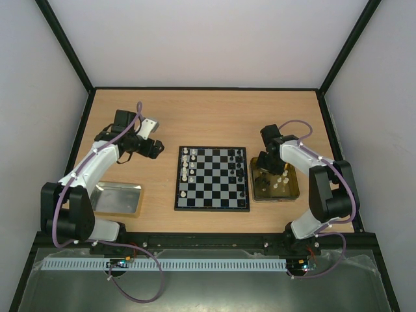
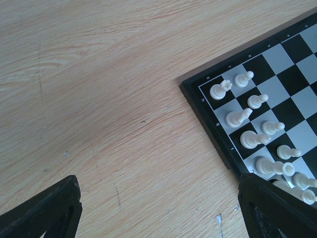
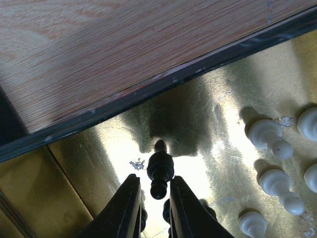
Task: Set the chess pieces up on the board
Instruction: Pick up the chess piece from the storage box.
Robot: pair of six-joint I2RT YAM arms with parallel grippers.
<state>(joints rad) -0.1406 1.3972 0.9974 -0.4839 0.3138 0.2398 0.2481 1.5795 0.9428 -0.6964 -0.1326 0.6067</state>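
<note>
The board (image 1: 212,177) lies mid-table. White chess pieces (image 1: 186,162) stand along its left columns, and a few black ones (image 1: 234,156) stand at its far right. In the left wrist view several white pieces (image 2: 247,116) fill the board's corner (image 2: 218,134). My left gripper (image 1: 156,148) hovers left of the board over bare wood, open and empty (image 2: 158,213). My right gripper (image 1: 263,170) is down in the gold tray (image 3: 89,163). Its narrowly open jaws (image 3: 154,177) flank the head of a black piece (image 3: 160,166), with thin gaps showing on either side.
More white pieces (image 3: 267,134) lie in the gold tray (image 1: 290,193), right of my fingers. A silver tray (image 1: 117,198) sits at the near left by the left arm's base. The gold tray's dark rim (image 3: 163,79) runs just beyond the black piece.
</note>
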